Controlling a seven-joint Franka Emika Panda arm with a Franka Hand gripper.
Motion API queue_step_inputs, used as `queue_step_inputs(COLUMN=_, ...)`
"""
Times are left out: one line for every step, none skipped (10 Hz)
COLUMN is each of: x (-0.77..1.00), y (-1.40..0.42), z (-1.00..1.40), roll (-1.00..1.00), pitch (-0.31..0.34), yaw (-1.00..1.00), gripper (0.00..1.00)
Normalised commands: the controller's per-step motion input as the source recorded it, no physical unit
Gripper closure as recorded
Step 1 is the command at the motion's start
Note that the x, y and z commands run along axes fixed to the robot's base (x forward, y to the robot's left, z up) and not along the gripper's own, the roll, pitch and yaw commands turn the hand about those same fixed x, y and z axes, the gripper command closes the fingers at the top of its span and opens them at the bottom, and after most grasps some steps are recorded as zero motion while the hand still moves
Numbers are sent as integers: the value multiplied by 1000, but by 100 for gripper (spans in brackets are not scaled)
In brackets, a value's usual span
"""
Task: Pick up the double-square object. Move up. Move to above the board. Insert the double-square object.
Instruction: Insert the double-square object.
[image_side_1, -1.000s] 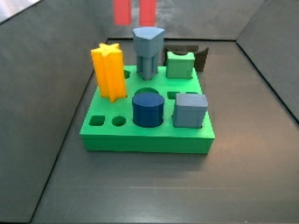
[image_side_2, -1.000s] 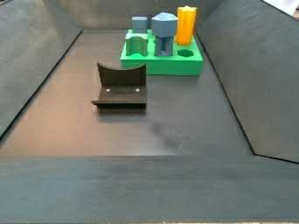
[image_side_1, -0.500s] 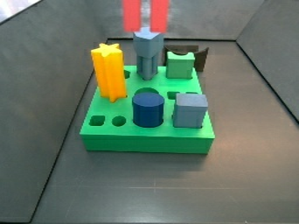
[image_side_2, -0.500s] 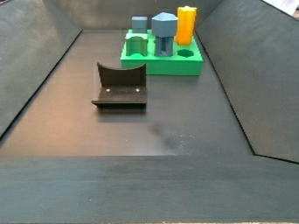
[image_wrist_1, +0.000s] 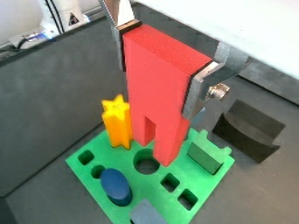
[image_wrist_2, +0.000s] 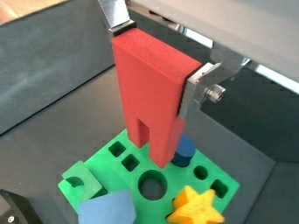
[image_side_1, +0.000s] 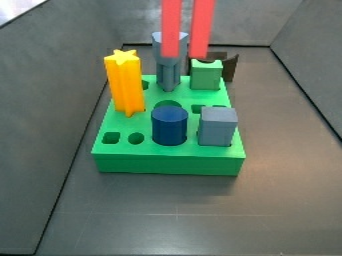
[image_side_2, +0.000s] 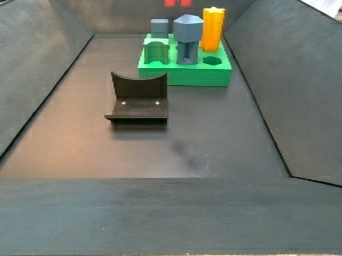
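Lowered since a second ago, the red block (image_wrist_1: 163, 92), stiff, light and smooth-sided, hangs over the middle of the green board (image_side_1: 171, 150), the gripper (image_wrist_1: 167, 59) clamped on its upper flat faces.

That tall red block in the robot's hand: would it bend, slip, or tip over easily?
The red block looks like rigid plastic with flat sides, so it probably won't bend. The hand clamps its smooth faces above the green board; smooth plastic might slip if gripped loosely. It is tall and narrow on two legs, so standing free it would likely tip easily.
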Motion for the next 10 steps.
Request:
queue_step_inputs(x=1000, y=0, z=-491, roll=50, pitch=-16, yaw=0, gripper=100)
queue_step_inputs(x=1000, y=0, z=-414, roll=19, pitch=-80, yaw=0, gripper=100)
queue_step_inputs(x=980, y=23, z=-386, roll=10, pitch=-137, yaw=0, gripper=100)
queue_step_inputs(x=946, y=26, z=-449, roll=61, pitch=-97, yaw=0, gripper=100)
queue_step_inputs(x=849, y=0, z=-497, roll=164, pitch=-51, yaw=3, gripper=100)
queue_step_inputs(x=646, y=-29, z=-583, roll=287, pitch=-14, yaw=66, gripper=100)
queue_step_inputs(x=331, y=-11, z=-571, roll=217, pitch=0, yaw=29, gripper=100)
queue_step_inputs(x=23, y=0, z=-517, roll=179, pitch=0, yaw=11, gripper=100)
queue_step_inputs(x=0, y=0, z=-403, roll=69, pitch=-23, yaw=0, gripper=100)
queue_step_inputs(x=0, y=0, z=-323, roll=0, pitch=-60, yaw=9, gripper=100)
